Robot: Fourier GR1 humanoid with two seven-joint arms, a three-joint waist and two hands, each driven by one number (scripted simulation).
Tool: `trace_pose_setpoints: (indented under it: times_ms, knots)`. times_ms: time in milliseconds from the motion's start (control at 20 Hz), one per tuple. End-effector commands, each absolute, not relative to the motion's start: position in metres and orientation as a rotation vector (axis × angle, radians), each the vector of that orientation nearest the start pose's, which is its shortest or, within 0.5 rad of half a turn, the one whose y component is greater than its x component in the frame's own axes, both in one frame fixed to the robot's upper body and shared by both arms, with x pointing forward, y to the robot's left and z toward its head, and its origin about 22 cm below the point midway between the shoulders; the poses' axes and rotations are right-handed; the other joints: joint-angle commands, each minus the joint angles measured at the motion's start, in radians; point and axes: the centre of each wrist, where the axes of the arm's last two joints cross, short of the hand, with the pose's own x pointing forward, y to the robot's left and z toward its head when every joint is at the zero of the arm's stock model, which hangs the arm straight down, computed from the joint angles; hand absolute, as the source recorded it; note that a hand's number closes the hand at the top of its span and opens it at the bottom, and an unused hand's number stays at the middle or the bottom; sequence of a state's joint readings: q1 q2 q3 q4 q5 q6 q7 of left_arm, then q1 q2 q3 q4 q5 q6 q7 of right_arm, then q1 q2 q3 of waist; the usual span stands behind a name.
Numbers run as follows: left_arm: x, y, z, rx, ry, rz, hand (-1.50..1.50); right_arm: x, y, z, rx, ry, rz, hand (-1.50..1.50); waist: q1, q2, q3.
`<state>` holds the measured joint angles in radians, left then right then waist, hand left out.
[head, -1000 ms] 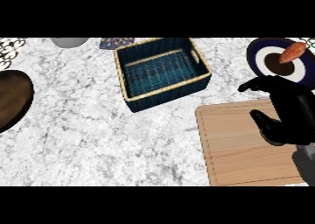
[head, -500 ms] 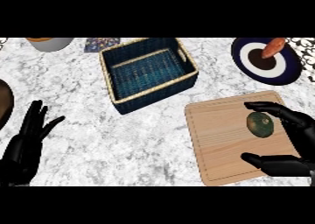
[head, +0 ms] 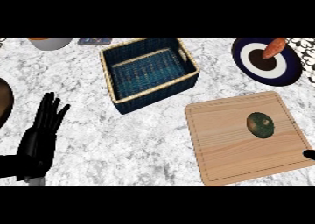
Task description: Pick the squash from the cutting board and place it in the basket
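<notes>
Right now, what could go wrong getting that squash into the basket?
The squash lies round and free on the cutting board, so a sideways touch might roll it. The right hand shows only as a fingertip at the edge, so the reach starts almost unseen. The basket has raised walls; a low carry could clip its rim.

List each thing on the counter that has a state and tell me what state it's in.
squash: lying on the cutting board, not held
cutting board: flat on the counter, holding only the squash
basket: upright, nothing inside
blue plate: holds an orange item
left hand: open, fingers straight, resting at lower left
right hand: only a tip shows at the right edge
</notes>
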<state>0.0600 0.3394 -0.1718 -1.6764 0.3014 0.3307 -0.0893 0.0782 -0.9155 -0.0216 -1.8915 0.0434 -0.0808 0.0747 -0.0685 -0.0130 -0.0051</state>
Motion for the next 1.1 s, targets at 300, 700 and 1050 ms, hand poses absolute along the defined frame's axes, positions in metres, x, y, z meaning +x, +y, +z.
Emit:
trace_pose_setpoints:
  times_ms: [300, 700, 1050]
  knots:
    - [0.235, 0.257, 0.036, 0.133, -1.662, 0.076, 0.0, 0.193, -0.343, 0.244, -0.714, -1.246, 1.118, -1.5, 0.035, 0.005, 0.003]
    - [0.247, 0.246, 0.022, 0.1, -1.661, 0.064, 0.0, 0.188, -0.335, 0.241, -0.759, -1.176, 1.09, -1.5, 0.059, 0.012, 0.005]
    - [0.238, 0.23, 0.027, 0.087, -1.671, 0.033, 0.0, 0.207, -0.336, 0.206, -0.821, -1.09, 1.084, -1.5, 0.074, 0.014, 0.005]
